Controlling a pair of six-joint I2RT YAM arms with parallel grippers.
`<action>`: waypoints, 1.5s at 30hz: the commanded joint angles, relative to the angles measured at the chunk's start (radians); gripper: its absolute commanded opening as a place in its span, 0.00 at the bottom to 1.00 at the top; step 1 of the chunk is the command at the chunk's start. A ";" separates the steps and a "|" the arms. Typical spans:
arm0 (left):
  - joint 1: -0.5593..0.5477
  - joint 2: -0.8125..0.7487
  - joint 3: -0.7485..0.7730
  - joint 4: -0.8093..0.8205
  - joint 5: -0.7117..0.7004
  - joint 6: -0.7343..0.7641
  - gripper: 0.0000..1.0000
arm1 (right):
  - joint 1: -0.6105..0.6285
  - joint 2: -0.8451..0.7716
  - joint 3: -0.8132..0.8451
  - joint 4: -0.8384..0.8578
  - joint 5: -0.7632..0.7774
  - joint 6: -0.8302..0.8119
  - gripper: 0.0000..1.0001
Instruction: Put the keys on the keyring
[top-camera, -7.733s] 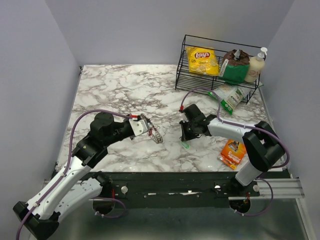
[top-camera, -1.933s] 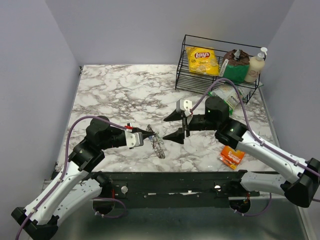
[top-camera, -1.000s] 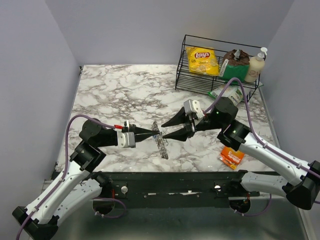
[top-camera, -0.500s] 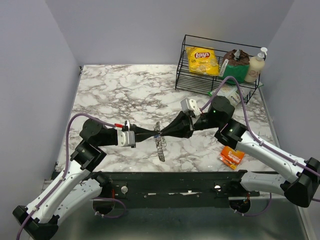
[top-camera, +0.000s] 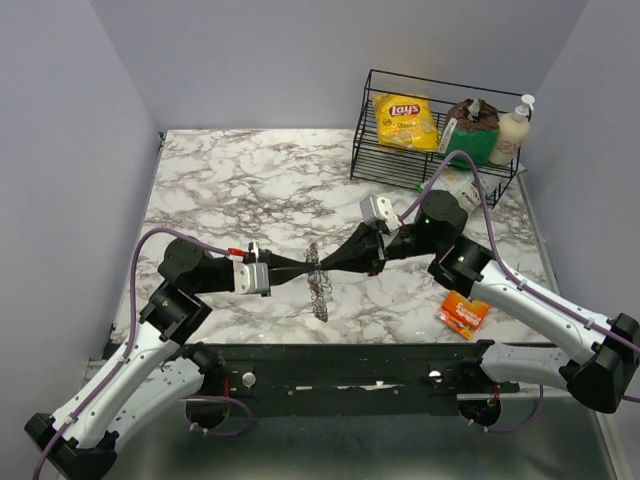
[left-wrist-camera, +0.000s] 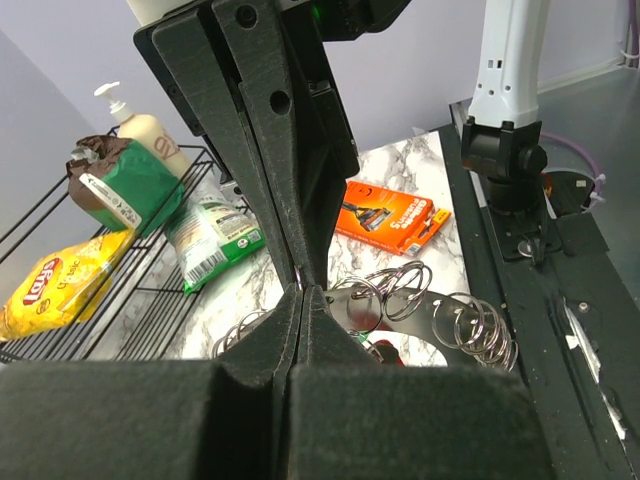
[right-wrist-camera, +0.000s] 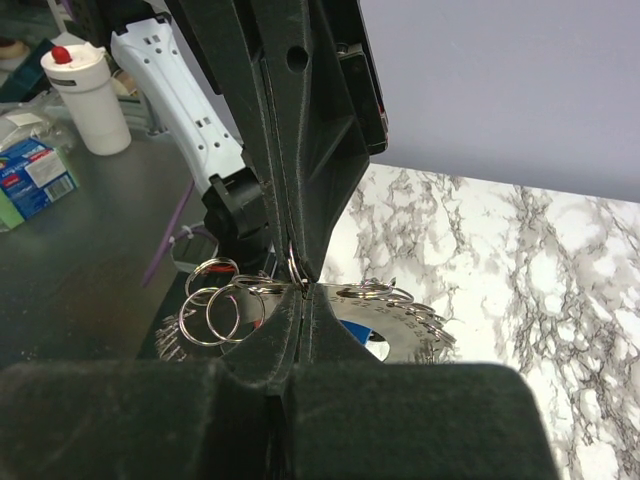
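The keyring (top-camera: 317, 284), a flat grey toothed plate hung with several small split rings, hangs in the air between both grippers above the marble table (top-camera: 220, 180). My left gripper (top-camera: 314, 268) is shut on its rim from the left. My right gripper (top-camera: 324, 267) is shut on it from the right, tip to tip with the left. In the left wrist view the keyring (left-wrist-camera: 450, 312) lies beyond my shut gripper (left-wrist-camera: 302, 292), with a red key head (left-wrist-camera: 385, 352) under it. In the right wrist view the keyring (right-wrist-camera: 400, 322) shows a blue key head (right-wrist-camera: 357, 332) through its centre, past my shut gripper (right-wrist-camera: 303, 292).
A black wire basket (top-camera: 372, 150) at the back right holds a yellow crisp packet (top-camera: 404, 120), a green bag (top-camera: 470, 135) and a pump bottle (top-camera: 512, 130). A green packet (top-camera: 455, 180) lies in front of it. An orange packet (top-camera: 464, 308) lies at the right front.
My right gripper's jaws, open a second ago, have closed on the keyring opposite my left gripper. The keyring has stayed raised between them.
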 joint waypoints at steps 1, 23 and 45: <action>-0.008 -0.014 0.037 -0.034 -0.002 0.034 0.07 | 0.005 0.004 0.029 0.001 0.017 0.004 0.01; -0.006 0.155 0.330 -0.569 -0.106 0.177 0.45 | 0.003 0.024 0.115 -0.321 0.180 -0.149 0.01; -0.046 0.485 0.691 -0.960 -0.250 0.123 0.47 | 0.005 0.157 0.253 -0.618 0.281 -0.287 0.01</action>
